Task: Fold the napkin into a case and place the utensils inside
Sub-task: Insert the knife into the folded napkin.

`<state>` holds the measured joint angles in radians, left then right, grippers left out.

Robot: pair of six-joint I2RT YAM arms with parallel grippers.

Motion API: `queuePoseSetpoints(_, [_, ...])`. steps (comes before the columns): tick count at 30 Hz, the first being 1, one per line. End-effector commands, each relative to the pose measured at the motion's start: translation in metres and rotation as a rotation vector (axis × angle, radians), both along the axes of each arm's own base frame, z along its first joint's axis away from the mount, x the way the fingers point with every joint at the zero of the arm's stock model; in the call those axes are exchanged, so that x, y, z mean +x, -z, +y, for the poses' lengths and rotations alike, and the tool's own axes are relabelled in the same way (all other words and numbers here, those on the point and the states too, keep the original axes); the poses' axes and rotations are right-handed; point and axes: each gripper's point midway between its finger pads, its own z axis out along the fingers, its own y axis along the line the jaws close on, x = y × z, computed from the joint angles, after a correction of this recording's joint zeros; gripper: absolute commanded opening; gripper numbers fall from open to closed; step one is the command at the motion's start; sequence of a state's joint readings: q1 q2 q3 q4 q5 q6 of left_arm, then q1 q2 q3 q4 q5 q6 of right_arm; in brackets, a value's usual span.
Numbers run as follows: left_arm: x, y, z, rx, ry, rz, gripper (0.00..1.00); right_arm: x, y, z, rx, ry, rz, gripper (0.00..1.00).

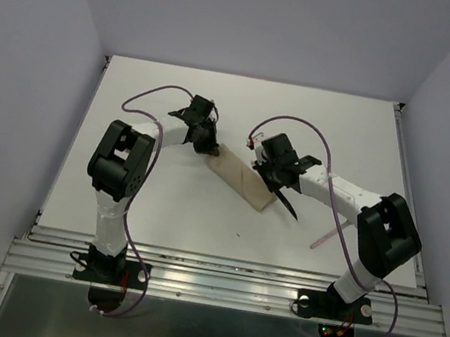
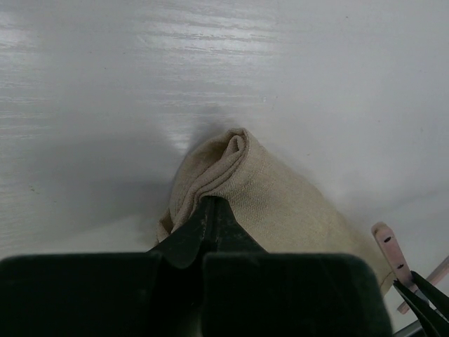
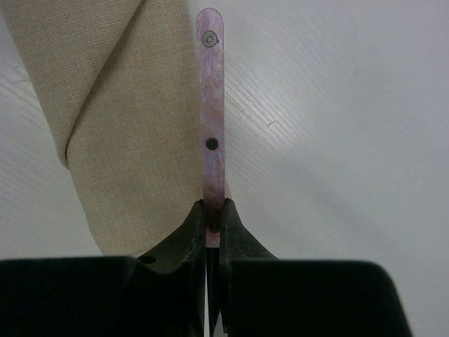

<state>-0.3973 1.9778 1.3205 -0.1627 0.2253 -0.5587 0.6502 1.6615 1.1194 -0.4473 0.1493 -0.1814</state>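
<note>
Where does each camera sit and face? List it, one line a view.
Top external: above and behind, looking down at the table; left arm, right arm show.
Left wrist: faces along the left pincer, shut on the napkin.
Right wrist: along the right pincer, shut on a utensil.
Shared: the napkin, all three.

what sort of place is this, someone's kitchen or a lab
Probably a robotics lab cell: left arm and right arm bolted to a metal rail, a white table boxed in by plain walls, with a folded napkin and a utensil as props.
</note>
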Motion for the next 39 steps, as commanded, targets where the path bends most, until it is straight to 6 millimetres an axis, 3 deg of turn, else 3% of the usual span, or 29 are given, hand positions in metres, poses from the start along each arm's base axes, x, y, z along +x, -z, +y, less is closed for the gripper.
queuePoseSetpoints(1, [0.011,-0.028,-0.001,-0.008,0.013,-0.052,0.00,0.007,-0.007,0.011,-0.009,-0.051,-0.013,0.01])
queuePoseSetpoints(10, [0.023,-0.044,0.022,-0.042,-0.038,-0.091,0.00,0.005,0.002,0.016,-0.030,-0.097,0.007,0.01])
queuePoseSetpoints(17, [0.023,-0.022,0.019,-0.050,-0.028,-0.036,0.00,0.007,0.003,0.024,-0.033,-0.123,0.012,0.01])
queuePoseSetpoints(22, [0.020,-0.019,0.021,-0.048,-0.028,-0.033,0.00,0.004,0.002,0.034,-0.025,-0.147,0.014,0.01])
queuePoseSetpoints(27, [0.020,-0.024,0.020,-0.050,-0.023,-0.044,0.00,0.007,-0.001,0.046,-0.006,-0.171,0.013,0.01])
queuePoseSetpoints(33, [0.020,-0.027,0.018,-0.064,-0.017,-0.044,0.00,0.013,0.010,0.055,-0.015,-0.183,0.022,0.01])
queuePoseSetpoints(39, [0.014,-0.056,0.014,-0.117,0.006,-0.084,0.00,0.017,0.017,0.062,-0.012,-0.192,0.033,0.01])
